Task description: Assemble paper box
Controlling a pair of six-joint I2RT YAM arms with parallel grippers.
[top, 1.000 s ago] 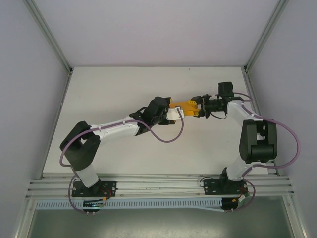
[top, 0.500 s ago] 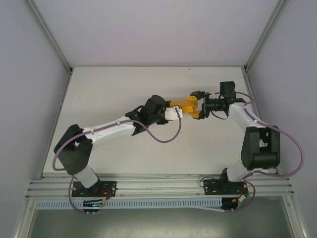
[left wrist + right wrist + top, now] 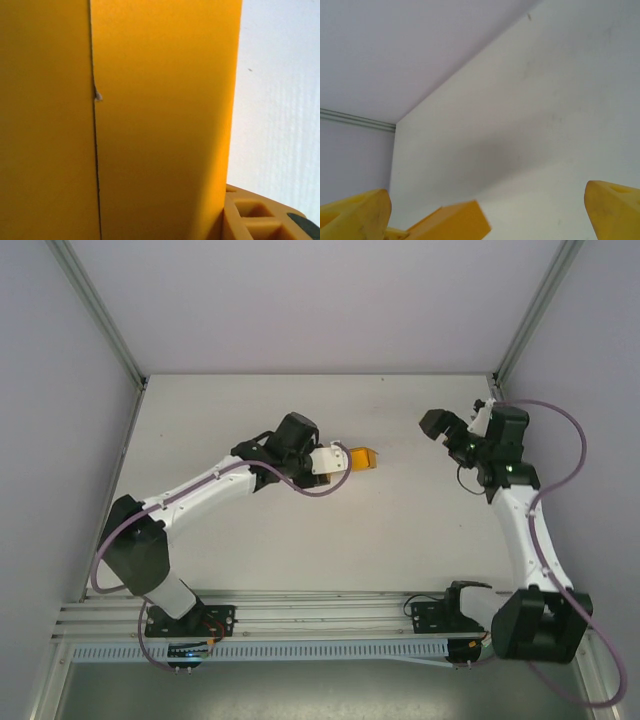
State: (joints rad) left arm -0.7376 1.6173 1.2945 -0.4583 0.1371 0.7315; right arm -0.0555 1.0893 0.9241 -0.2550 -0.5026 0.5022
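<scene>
No legible text, label, brand or number — none on anything.

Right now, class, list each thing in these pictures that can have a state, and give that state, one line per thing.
paper box: folded into a small rectangular box shape, one long seam showing, gripped at one end.
left gripper: shut on the paper box.
right gripper: open, jaws wide apart, holding nothing, well clear of the paper box.
</scene>
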